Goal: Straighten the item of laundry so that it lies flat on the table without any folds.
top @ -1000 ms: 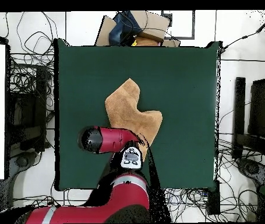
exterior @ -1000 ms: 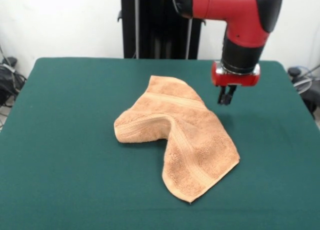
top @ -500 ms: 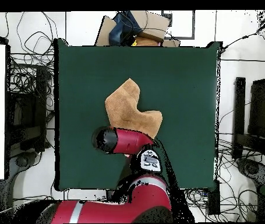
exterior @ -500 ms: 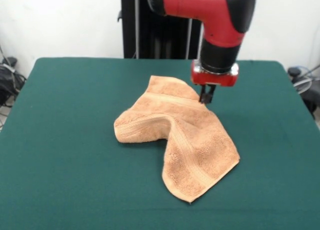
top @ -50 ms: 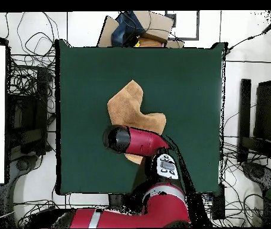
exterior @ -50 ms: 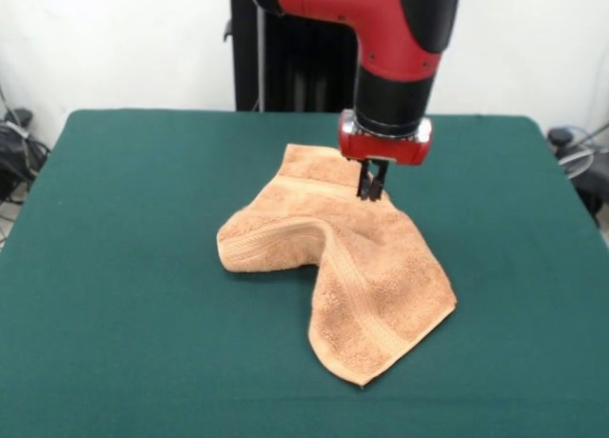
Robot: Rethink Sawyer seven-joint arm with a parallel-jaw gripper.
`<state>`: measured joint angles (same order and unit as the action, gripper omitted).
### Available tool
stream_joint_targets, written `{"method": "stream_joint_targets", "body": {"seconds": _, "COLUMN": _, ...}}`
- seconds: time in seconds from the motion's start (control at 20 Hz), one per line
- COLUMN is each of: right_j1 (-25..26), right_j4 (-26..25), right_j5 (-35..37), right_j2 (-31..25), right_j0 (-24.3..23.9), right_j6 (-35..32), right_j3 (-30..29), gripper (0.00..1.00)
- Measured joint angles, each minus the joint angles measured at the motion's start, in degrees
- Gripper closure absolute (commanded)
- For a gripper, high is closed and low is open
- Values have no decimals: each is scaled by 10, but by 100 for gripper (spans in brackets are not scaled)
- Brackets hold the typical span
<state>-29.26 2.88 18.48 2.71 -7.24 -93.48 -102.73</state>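
Glossy red arm (exterior @ -50 ms: 371, 9), black elbow cap and wrist sleeve, red flange, small dark gripper (exterior @ -50 ms: 370, 183)

Overhead, tool hidden under the red arm (top @ -50 ms: 139, 141), along with a band of the towel. In front view, tool (exterior @ -50 ms: 370, 185) too small and dark to tell whether parted or closed. Desk (exterior @ -50 ms: 114, 267) cut off along the near edge; arm cut at the top.
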Motion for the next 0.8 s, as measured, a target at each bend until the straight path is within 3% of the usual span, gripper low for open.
{"method": "stream_joint_targets", "body": {"seconds": 0.35, "right_j1": 16, "right_j4": 0, "right_j5": 0, "right_j2": 0, "right_j0": 0, "right_j6": 0, "right_j3": 38, "gripper": 100}}
{"method": "stream_joint_targets", "body": {"seconds": 0.8, "right_j1": 76, "right_j4": 0, "right_j5": 9, "right_j2": 3, "right_j0": 0, "right_j6": 0, "right_j3": 122, "gripper": 100}}
